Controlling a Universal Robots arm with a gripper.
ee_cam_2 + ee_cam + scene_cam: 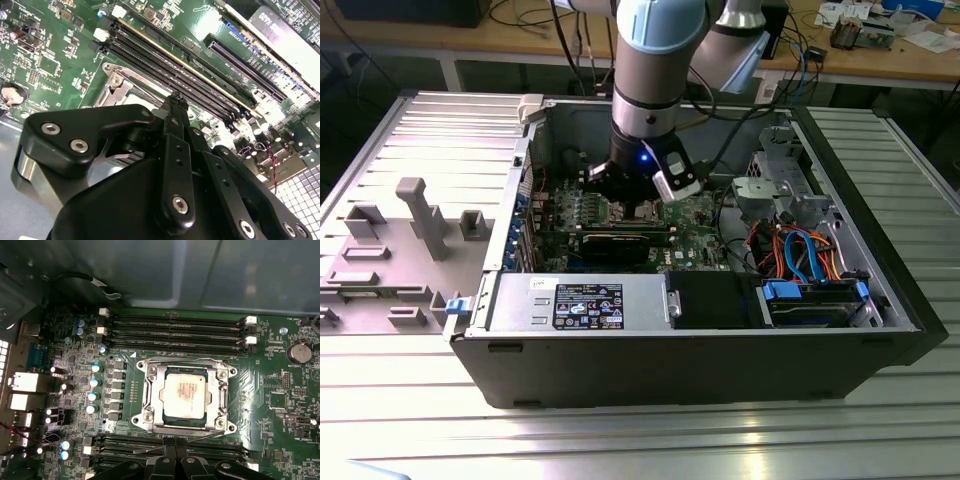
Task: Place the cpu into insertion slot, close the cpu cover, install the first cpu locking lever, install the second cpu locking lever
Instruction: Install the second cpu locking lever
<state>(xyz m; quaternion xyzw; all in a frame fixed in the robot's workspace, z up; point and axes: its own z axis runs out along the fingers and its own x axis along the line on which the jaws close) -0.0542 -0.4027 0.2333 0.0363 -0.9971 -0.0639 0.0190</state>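
The cpu (184, 395), a square chip with a dull silver top, sits in the insertion slot (230, 426) on the green motherboard. The cpu cover (151, 390), a silver window frame, lies flat around it. A thin silver locking lever (202, 435) runs at a slant along one edge of the socket. My gripper (176, 441) is at that edge, its black fingers together and their tips beside the lever rod. In the second wrist view the gripper (175, 100) points down at the socket rim (116, 80). In the exterior view the gripper (638, 205) hangs inside the open computer case.
Long black memory slots (175, 329) flank the socket on two sides. A black graphics card (620, 243) lies just in front of the gripper, then a power supply (588, 303) and a drive bay with blue cables (812, 292). Grey fixtures (420, 215) stand at the exterior view's left.
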